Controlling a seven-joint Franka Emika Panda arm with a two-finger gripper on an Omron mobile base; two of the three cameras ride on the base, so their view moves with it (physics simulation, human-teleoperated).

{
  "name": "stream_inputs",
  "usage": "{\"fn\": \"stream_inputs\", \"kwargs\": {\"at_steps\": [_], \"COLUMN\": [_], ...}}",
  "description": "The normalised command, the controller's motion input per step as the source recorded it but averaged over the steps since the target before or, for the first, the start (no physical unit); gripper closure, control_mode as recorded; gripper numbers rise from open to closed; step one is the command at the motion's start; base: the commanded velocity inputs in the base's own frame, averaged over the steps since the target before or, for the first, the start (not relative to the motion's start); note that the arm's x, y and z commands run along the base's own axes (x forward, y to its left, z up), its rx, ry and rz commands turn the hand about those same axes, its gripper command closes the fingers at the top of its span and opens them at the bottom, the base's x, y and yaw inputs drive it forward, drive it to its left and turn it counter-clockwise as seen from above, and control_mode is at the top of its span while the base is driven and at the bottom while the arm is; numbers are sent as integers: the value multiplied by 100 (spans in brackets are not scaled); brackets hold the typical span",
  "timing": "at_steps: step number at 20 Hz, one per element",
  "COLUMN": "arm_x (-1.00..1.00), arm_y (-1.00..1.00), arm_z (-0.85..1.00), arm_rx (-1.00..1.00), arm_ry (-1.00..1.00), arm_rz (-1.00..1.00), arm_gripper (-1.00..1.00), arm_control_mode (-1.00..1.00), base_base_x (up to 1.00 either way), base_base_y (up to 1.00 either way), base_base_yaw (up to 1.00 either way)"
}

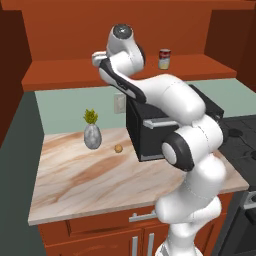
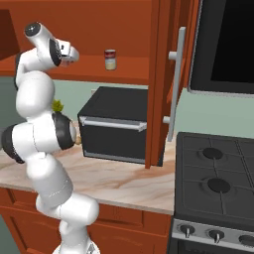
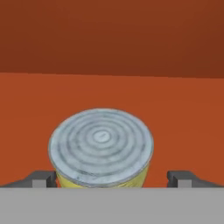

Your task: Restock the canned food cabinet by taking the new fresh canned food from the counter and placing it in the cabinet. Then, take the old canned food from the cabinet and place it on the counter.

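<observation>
- Finger tips (image 3: 41, 178) of the gripper (image 3: 112, 179) are standing wide apart at the bottom of the hand view, one on each side of a can's grey ringed lid, with a clear gap between pad and can only on the right; the gripper is spread open and gripping nothing.
- Between the finger tips, the can with the yellowish lower edge, judged to be the old canned food (image 3: 101, 148), is sitting upright on the red-brown shelf of the cabinet (image 3: 112, 52), directly ahead of the gripper.
- Off to the gripper's side on the same shelf, the red-over-cream can, the new fresh canned food (image 1: 164, 58), is standing upright and well apart from the hand.
- Restocking is judged complete: the new can is resting in the cabinet, not on the counter (image 1: 90, 175).
- Removal of the old can is only beginning: the hand is bracketing it, but closing, lifting and carrying down to the counter are all outstanding.
- Below the gripper, the counter is carrying a grey vase with a green sprig (image 1: 92, 131), a small brown round item (image 1: 118, 148) and a black toaster oven (image 2: 116, 124); open marble beside these is judged adequate for setting the old can down.
- Overall progress is judged at roughly the halfway mark.
</observation>
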Motion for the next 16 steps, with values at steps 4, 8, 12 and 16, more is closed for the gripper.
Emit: {"fn": "stream_inputs", "kwargs": {"at_steps": [4, 8, 12, 16], "arm_x": [18, 4, -2, -63], "arm_y": [8, 0, 0, 13], "arm_z": [-6, -10, 0, -1], "arm_rx": [-5, -6, 0, -2], "arm_ry": [0, 0, 0, -2], "arm_rz": [0, 0, 0, 1], "arm_gripper": [-100, 100, 100, 100], "arm_control_mode": [-100, -100, -100, -100], "base_base_x": [0, 0, 0, 0], "base_base_y": [0, 0, 0, 0], "base_base_yaw": [0, 0, 0, 0]}}
